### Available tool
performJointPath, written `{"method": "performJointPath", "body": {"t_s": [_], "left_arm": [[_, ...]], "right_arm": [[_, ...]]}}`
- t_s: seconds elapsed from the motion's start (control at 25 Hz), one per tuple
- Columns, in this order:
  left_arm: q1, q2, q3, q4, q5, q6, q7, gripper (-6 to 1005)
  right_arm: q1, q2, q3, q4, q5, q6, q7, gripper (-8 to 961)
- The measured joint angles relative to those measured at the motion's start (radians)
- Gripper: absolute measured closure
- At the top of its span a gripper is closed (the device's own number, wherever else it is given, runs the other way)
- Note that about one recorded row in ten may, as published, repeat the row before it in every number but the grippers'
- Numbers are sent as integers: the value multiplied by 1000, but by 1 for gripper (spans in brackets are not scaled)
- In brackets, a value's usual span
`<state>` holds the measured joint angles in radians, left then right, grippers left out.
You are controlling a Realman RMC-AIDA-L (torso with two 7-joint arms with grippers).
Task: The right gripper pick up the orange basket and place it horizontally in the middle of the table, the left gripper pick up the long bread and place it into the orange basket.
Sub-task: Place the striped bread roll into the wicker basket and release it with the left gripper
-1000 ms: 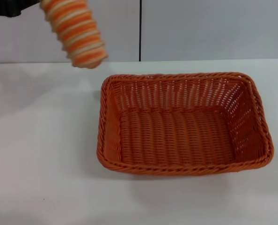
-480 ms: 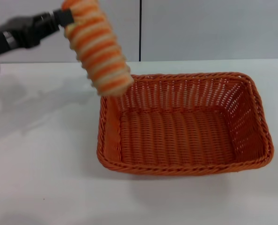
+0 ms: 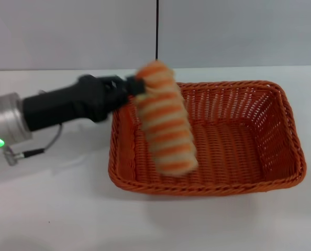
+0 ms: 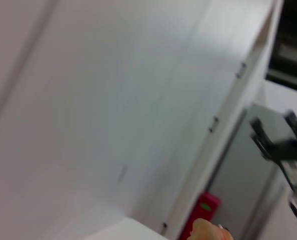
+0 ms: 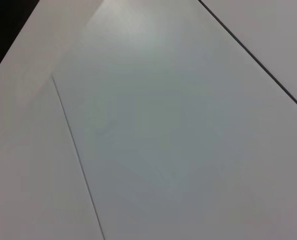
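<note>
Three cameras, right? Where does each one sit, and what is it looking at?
Head view: on the robot's head, looking down at the table; the left end effector holds the long bread over the orange basket.
Left wrist view: on the left arm, facing a wall; it shares only the bread's tip.
Right wrist view: only a blank panelled wall.

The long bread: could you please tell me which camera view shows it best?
The head view: the long bread shows whole, held at its upper end by the left gripper above the orange basket. The left wrist view catches only an orange-cream tip of it at the frame edge; the right wrist view shows none.
</note>
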<state>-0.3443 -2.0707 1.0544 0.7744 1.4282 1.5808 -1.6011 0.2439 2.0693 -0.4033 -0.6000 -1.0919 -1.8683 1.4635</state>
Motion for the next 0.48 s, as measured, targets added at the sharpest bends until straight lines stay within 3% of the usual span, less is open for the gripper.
{"method": "performJointPath", "body": {"t_s": [0.04,0.48], "left_arm": [[8,-1,112,11,-33,-24,45,880],[29,-4,272,4,-193,-158,126,894]], "right_arm": [[0,0,0,3,-5,0,0,149],[-9,-1,-2,29,-22,-10,0,149]]}}
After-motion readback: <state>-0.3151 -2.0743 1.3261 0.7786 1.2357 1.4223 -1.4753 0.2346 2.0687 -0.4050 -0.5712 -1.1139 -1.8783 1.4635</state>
